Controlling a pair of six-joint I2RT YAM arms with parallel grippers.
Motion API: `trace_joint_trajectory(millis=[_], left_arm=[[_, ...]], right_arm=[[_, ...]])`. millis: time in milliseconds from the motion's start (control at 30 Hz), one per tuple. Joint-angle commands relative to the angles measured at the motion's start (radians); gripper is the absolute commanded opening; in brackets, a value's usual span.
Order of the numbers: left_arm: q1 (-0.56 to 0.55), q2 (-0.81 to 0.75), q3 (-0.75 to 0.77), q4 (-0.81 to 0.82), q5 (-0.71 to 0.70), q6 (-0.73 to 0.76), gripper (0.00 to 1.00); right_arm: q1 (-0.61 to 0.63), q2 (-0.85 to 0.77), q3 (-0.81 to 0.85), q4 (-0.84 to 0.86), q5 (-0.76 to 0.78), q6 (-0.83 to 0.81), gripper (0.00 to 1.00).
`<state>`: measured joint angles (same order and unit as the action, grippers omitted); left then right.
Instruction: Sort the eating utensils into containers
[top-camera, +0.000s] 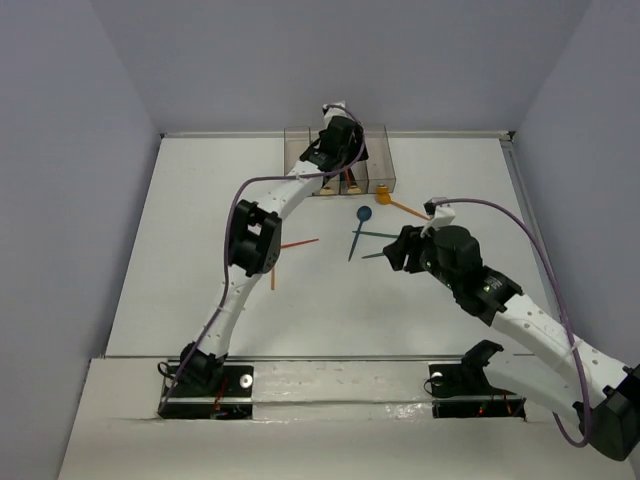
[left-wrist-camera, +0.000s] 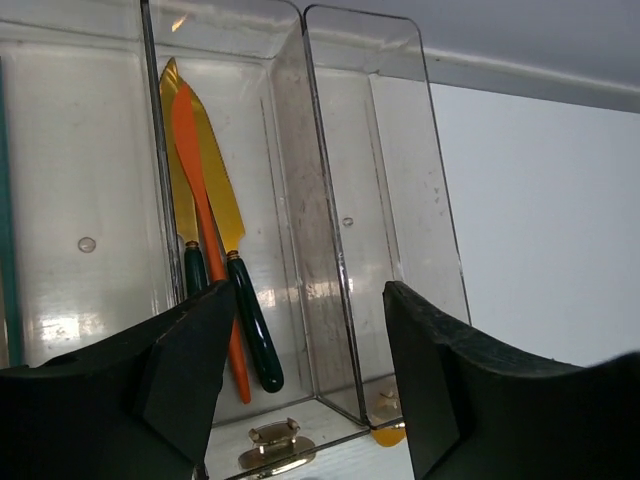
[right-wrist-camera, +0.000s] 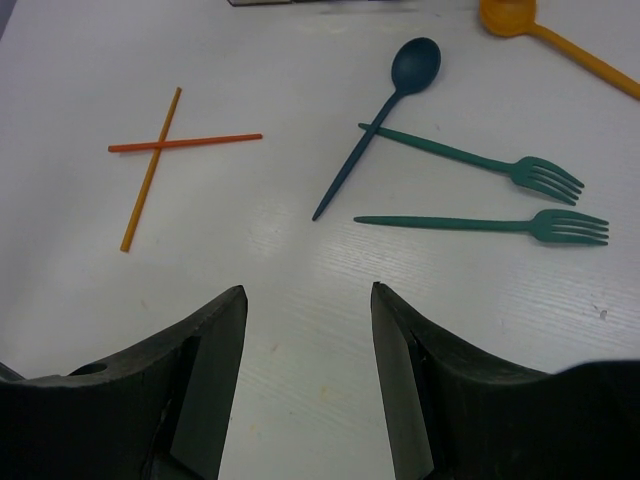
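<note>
The containers (top-camera: 381, 160) stand at the table's far edge. My left gripper (top-camera: 336, 150) hangs over them, open and holding nothing (left-wrist-camera: 310, 345). Below it, one bin holds an orange knife (left-wrist-camera: 200, 220) and two gold-bladed knives with dark green handles (left-wrist-camera: 252, 330); the bin to the right (left-wrist-camera: 400, 200) has nothing in it. On the table lie a blue spoon (right-wrist-camera: 375, 120), two teal forks (right-wrist-camera: 470, 160) (right-wrist-camera: 480, 224), an orange spoon (right-wrist-camera: 545, 35) and two crossed orange chopsticks (right-wrist-camera: 185, 143) (right-wrist-camera: 150, 172). My right gripper (right-wrist-camera: 308, 300) stands open just short of the forks (top-camera: 368, 240).
Grey walls close in the white table on three sides. The chopsticks (top-camera: 298, 243) lie beside the left arm's elbow (top-camera: 255, 238). The orange spoon (top-camera: 397, 203) rests just in front of the rightmost bin.
</note>
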<state>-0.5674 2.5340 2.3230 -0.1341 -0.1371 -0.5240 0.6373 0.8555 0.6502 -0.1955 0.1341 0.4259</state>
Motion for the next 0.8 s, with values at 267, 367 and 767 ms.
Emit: trace_joint_trajectory(millis=[267, 367, 767], left_arm=[[0.006, -0.741, -0.265, 0.100, 0.044, 0.150, 0.88], [0.006, -0.990, -0.538, 0.131, 0.019, 0.151, 0.94], [0.006, -1.744, -1.359, 0.018, -0.139, 0.193, 0.99]], right_arm=[[0.010, 0.152, 0.140, 0.034, -0.010, -0.032, 0.58], [0.010, 0.207, 0.144, 0.088, -0.057, -0.015, 0.58], [0.183, 0.598, 0.386, 0.094, -0.041, 0.046, 0.65]])
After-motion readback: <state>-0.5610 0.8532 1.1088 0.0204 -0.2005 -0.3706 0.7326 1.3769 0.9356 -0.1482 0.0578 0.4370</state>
